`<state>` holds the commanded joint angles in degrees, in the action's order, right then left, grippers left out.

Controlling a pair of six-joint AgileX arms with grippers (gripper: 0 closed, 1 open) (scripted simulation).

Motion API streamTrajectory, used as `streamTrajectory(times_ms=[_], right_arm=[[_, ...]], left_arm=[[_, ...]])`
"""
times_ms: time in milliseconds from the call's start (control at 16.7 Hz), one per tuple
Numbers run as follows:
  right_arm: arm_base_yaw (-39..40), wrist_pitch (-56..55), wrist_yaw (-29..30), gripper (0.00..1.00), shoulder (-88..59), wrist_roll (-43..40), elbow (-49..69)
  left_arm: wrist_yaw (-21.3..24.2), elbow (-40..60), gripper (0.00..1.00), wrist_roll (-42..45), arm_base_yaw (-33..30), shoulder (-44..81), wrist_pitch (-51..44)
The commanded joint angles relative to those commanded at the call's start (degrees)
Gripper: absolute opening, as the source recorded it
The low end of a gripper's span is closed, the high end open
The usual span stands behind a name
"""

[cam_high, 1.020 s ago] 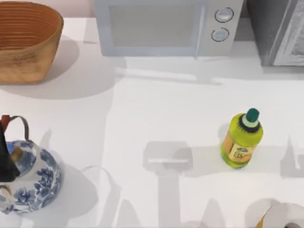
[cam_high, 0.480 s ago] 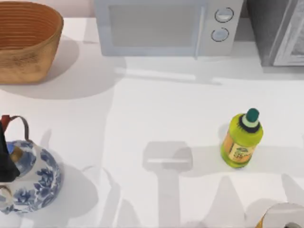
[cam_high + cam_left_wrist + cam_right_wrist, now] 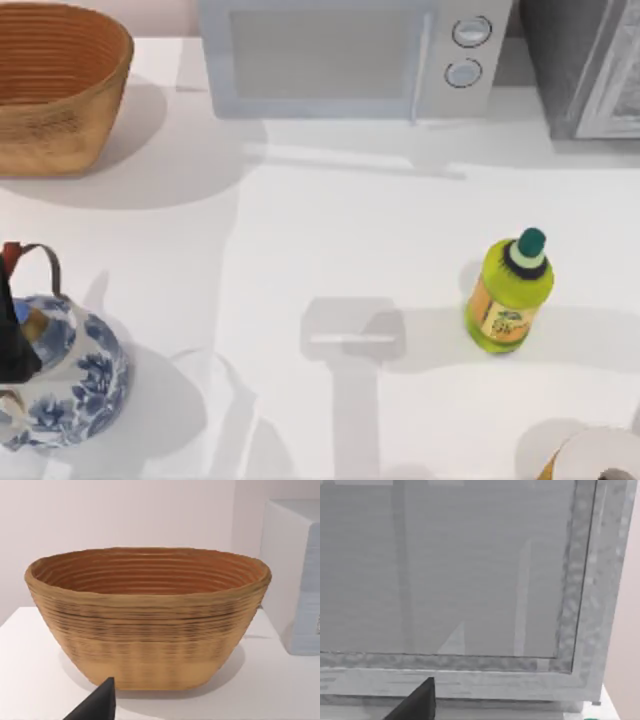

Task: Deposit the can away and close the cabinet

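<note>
Left gripper (image 3: 97, 705): you see one dark fingertip at the edge of the left wrist view, pointed at the basket; whether the fingers are open or closed, you cannot tell.
Right gripper (image 3: 417, 702): you see one dark fingertip in the right wrist view, facing the cabinet front; open or closed, you cannot tell here either.
Can: what the pictures show is a yellow-green bottle (image 3: 509, 295) with a dark green cap. It stands upright on the table (image 3: 330, 230), toward the right side, well apart from the cabinet and touched by nothing.
Cabinet (image 3: 585, 65): grey, at the far right corner of the table; in the right wrist view you look at its grey panel with a speckled frame (image 3: 470, 580).
Microwave (image 3: 350, 55): at the far edge, just beside the cabinet.
Basket (image 3: 55, 85): woven, at the far left corner, also large in the left wrist view (image 3: 147, 620).
Teapot (image 3: 55, 370): blue and white, at the near left edge.
Round object (image 3: 595, 455): white, at the near right corner, partly cut off.
</note>
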<state>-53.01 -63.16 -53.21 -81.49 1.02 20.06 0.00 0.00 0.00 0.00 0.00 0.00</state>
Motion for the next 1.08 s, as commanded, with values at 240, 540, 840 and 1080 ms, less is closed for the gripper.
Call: streamTrajectory(times_ms=[240, 540, 840, 1080], right_arm=[[-5.46, -5.43, -4.66, 1.00, -7.11, 0.21, 0.96], [-5.47, -5.48, -4.72, 1.00, -7.27, 0.20, 0.76], [-5.68, 0.14, -5.78, 1.00, -6.87, -0.07, 6.85], [-6.14, 15.25, -7.38, 1.00, -5.92, -0.11, 21.12]], left_arm=[[0.00, 0.00, 1.00, 0.00, 0.00, 0.00, 0.00], [0.00, 0.00, 1.00, 0.00, 0.00, 0.00, 0.00], [0.00, 0.00, 1.00, 0.00, 0.00, 0.00, 0.00], [0.00, 0.00, 1.00, 0.00, 0.00, 0.00, 0.00]])
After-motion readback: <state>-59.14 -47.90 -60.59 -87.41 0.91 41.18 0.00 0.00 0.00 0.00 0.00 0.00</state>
